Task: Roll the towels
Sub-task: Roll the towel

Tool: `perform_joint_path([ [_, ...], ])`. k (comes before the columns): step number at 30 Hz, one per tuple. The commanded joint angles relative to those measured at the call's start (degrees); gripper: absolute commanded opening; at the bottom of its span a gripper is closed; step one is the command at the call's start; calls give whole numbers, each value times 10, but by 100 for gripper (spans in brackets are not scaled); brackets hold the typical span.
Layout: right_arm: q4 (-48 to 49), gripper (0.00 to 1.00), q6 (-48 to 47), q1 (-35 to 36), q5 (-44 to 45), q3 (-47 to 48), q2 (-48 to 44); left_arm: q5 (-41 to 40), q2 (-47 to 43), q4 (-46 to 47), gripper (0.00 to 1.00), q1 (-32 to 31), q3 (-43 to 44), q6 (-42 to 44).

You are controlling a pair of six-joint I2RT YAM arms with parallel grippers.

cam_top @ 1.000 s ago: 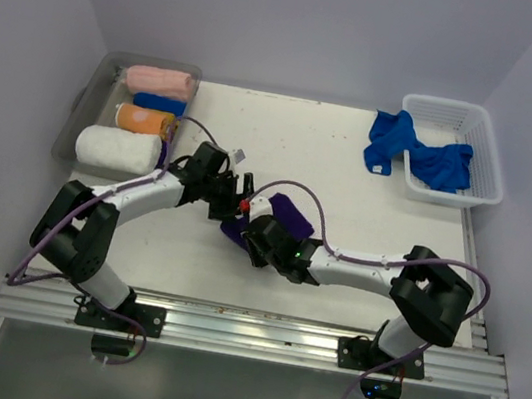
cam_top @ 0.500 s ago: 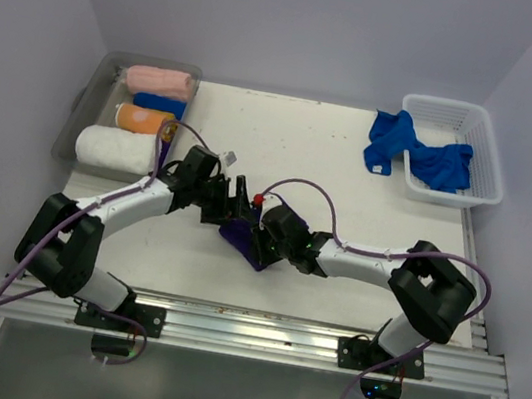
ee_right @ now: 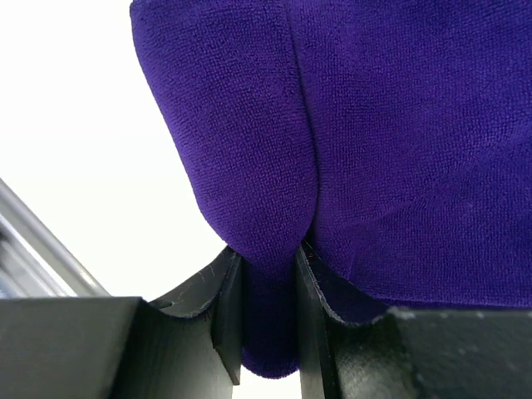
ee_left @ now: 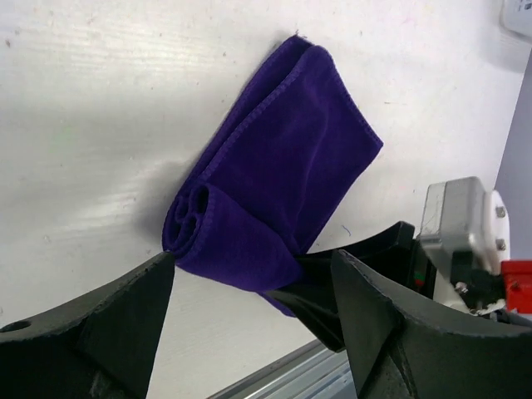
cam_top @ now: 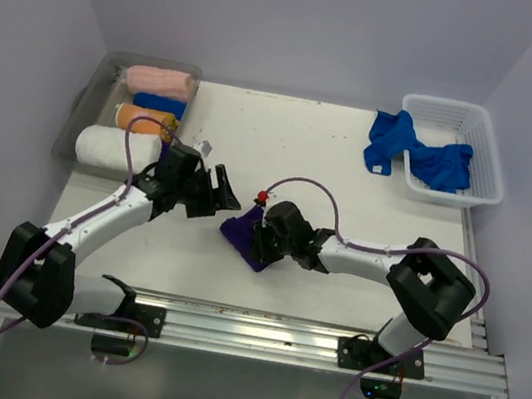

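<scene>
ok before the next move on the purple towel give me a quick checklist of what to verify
1. Grip: right gripper clamped on the purple towel: ok, a fold is pinched between its jaws.
2. Release: left gripper open and off the cloth: ok, jaws wide, apart from it.
3. Roll tight and complete: cannot tell; one end shows a curl, the rest looks flattened.
4. Clearance: the two grippers stand apart in the top view: ok.
5. Next work: blue towels rolled: not ok, one loose, draped over the basket rim onto the table.
</scene>
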Motion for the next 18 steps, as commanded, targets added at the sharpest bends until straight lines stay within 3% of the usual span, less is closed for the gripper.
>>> perform_joint_path([
  [1, -6, 19, 28, -9, -61, -9, 22, 12, -18, 20, 80, 1, -42, -38],
  [8, 22, 19, 63, -50, -143, -17, 43, 38, -3, 78, 84, -13, -100, -65],
  [18, 96, 19, 105, -97, -224, -61, 47, 57, 74, 181, 82, -25, -127, -99],
])
